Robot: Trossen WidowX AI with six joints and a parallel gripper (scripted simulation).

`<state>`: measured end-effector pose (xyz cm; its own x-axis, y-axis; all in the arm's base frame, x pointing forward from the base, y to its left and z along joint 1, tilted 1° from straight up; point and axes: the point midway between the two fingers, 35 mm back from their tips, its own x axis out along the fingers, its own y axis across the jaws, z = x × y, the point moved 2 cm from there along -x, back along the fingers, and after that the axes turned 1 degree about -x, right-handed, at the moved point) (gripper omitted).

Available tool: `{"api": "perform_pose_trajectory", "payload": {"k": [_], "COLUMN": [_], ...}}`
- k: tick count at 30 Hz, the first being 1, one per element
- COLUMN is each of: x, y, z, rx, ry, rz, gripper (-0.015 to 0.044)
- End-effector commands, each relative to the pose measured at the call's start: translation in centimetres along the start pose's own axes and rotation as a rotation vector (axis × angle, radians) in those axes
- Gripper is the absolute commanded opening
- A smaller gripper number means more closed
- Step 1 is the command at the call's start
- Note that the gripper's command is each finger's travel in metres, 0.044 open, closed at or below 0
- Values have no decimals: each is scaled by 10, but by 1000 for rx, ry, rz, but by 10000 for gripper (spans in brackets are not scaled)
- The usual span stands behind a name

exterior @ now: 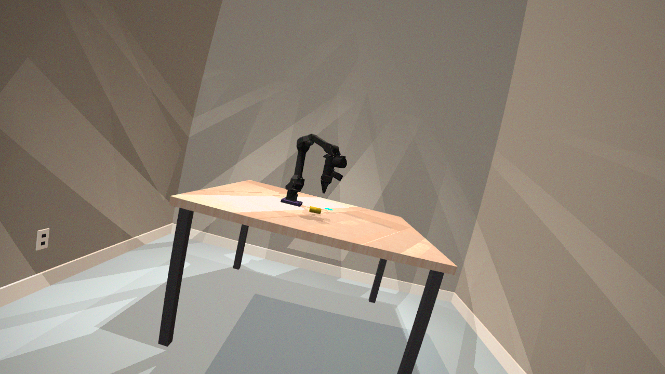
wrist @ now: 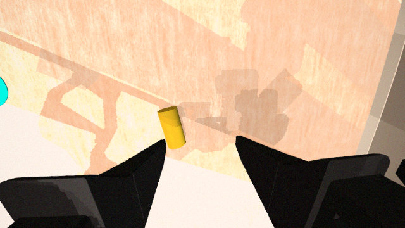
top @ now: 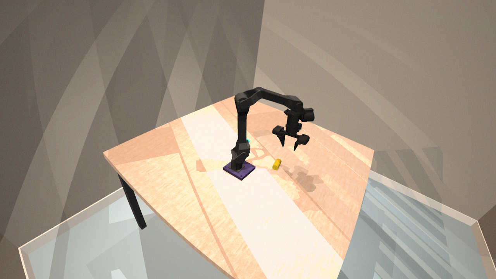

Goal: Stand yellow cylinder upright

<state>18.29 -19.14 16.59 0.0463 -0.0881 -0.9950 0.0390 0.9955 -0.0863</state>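
I am holding my black parallel-jaw claw [top: 290, 147] spread and empty above the wooden table [top: 173, 180], the lying yellow tall cylinder [wrist: 171, 127] sitting mid-frame in my wrist view.

A pale wooden table [top: 166, 194] on dark legs carries everything in reach. Below and ahead of my gripper [top: 290, 145], the yellow tall cylinder [top: 276, 164] lies on its side on the wood, apart from the cyan circle [wrist: 2, 91], which sits flat on the surface off to one side. My purple base plate [top: 229, 171] rests on the tabletop nearby.
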Motion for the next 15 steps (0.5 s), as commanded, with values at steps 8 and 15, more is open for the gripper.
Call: {"api": "perform_pose_trajectory", "payload": {"k": [8,15], "x": [-2,40], "y": [33,33], "z": [-2,2], "rx": [-181,-181], "ry": [29,28], "rz": [90,90], "gripper": [309,309]}}
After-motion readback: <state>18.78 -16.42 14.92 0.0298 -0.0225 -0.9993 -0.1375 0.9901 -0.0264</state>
